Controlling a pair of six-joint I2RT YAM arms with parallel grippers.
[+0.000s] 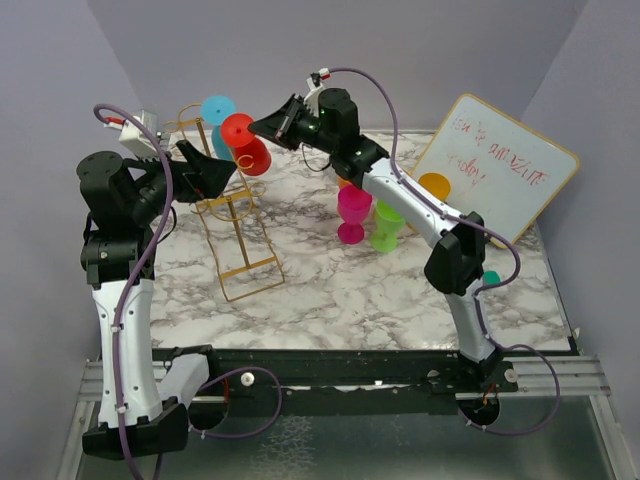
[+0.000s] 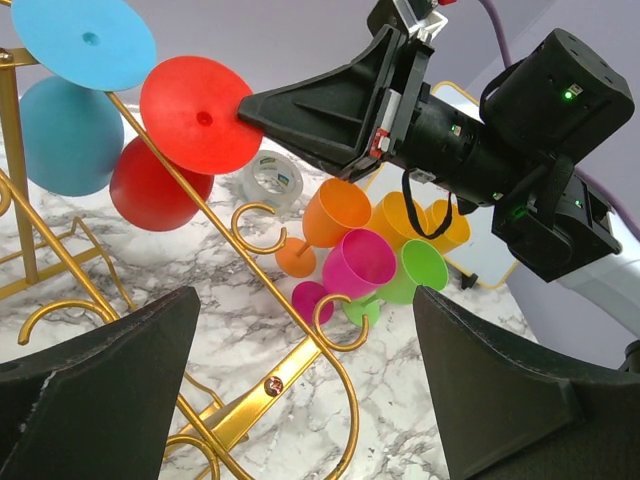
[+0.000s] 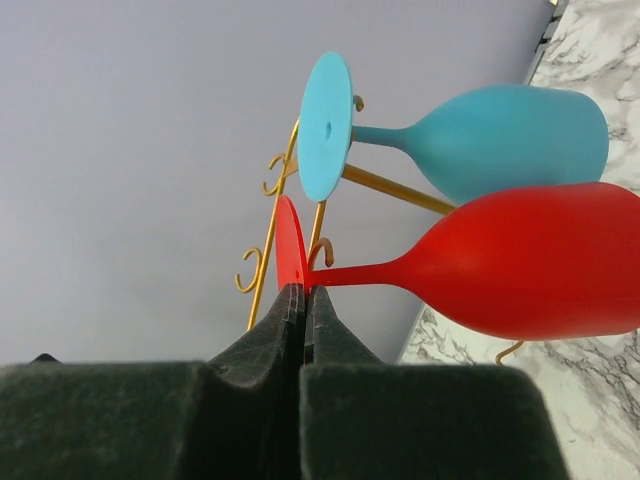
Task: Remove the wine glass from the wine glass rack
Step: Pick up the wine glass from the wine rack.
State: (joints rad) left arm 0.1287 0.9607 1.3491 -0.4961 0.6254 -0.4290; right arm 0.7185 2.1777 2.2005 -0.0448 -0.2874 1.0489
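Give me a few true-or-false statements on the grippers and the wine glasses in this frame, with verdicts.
1. The right gripper is shut on the foot of the red plastic wine glass. True.
2. The left gripper grips the blue plastic wine glass. False: it is open and holds nothing.
3. The red glass stands on the white marble table. False: it hangs on the thin gold wire rack, beside the blue one.
4. A magenta plastic glass and a green plastic glass stand on the table, off the rack. True.

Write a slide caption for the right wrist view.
Right gripper pinches the foot of the red wine glass hanging on the gold rack, blue wine glass beside it.
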